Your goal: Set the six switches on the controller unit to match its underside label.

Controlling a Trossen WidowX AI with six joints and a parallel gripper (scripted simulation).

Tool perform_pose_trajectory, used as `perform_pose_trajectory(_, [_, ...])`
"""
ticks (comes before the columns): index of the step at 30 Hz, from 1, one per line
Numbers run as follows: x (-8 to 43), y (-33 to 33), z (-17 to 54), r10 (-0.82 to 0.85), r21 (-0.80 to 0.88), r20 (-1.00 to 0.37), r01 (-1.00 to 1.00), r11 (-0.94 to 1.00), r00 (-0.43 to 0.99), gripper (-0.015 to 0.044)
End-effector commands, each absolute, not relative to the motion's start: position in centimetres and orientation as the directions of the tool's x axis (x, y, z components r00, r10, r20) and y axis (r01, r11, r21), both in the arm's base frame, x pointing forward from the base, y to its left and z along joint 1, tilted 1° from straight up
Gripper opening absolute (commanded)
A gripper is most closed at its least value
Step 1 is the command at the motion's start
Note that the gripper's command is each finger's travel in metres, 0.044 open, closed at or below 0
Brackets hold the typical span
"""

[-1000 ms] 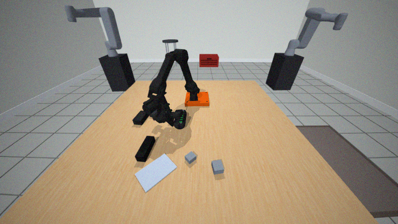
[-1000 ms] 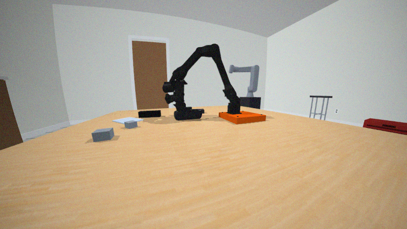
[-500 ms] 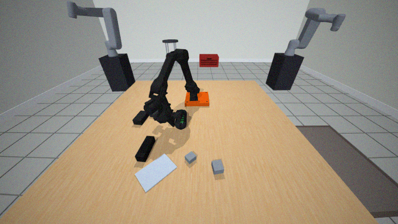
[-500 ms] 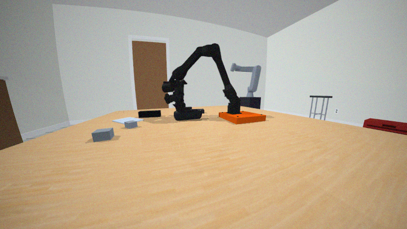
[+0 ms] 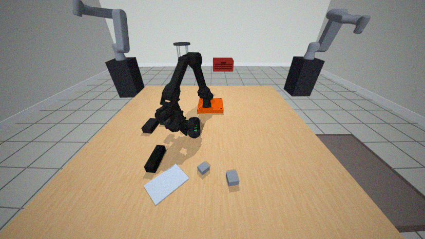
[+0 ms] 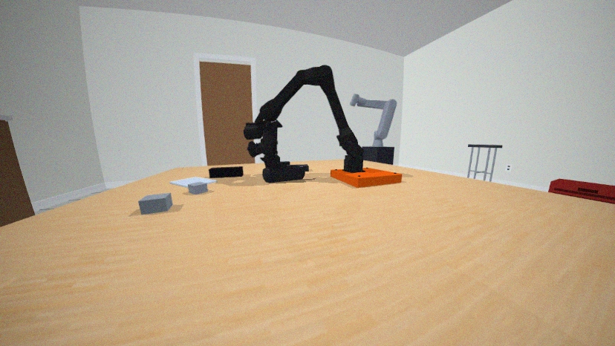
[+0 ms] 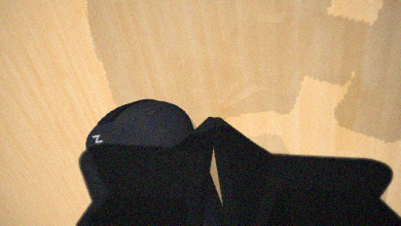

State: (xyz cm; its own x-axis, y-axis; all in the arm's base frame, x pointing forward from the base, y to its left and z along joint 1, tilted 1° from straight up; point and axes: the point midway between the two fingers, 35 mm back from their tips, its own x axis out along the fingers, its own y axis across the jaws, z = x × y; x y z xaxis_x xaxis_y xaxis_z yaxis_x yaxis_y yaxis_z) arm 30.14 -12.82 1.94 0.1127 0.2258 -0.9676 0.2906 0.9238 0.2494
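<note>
Orange base (image 5: pixel 218 108) (image 6: pixel 378 178) behind controller unit (image 5: pixel 194 132) (image 6: pixel 284 174) (image 7: pixel 151 124)

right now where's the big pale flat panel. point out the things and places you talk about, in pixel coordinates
In the top view, the pale flat panel (image 5: pixel 166 183) (image 6: pixel 192 181) lies on the bench left of the two small grey blocks (image 5: pixel 203 167) (image 5: pixel 232 178) (image 6: pixel 197 187) (image 6: pixel 155 203), just nearer the camera than the long black block (image 5: pixel 155 158) (image 6: pixel 226 172).

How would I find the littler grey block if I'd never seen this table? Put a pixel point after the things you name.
On the long wooden table (image 5: pixel 267 193) (image 6: pixel 344 258), look for the flat pale-blue panel (image 5: pixel 166 184) (image 6: pixel 192 182). Right beside it, not touching, sits a little grey block (image 5: pixel 203 167) (image 6: pixel 197 188). Its only grey neighbour, the other block (image 5: pixel 232 177) (image 6: pixel 155 203), is bigger and stands farther from the panel.
</note>
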Motion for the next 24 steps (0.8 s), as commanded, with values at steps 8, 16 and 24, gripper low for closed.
perform_pose_trajectory(8, [30.2, -11.4, 1.7, 0.245, 0.264, -0.964, 0.283, 0.922, 0.102, 0.0000])
perform_pose_trajectory(16, [28.3, -16.2, 5.6, 0.234, 0.254, -0.967, 0.286, 0.924, 0.103, 0.0000])
perform_pose_trajectory(24, [27.2, -17.4, 7.2, 0.237, 0.255, -0.967, 0.281, 0.925, 0.096, 0.0000])
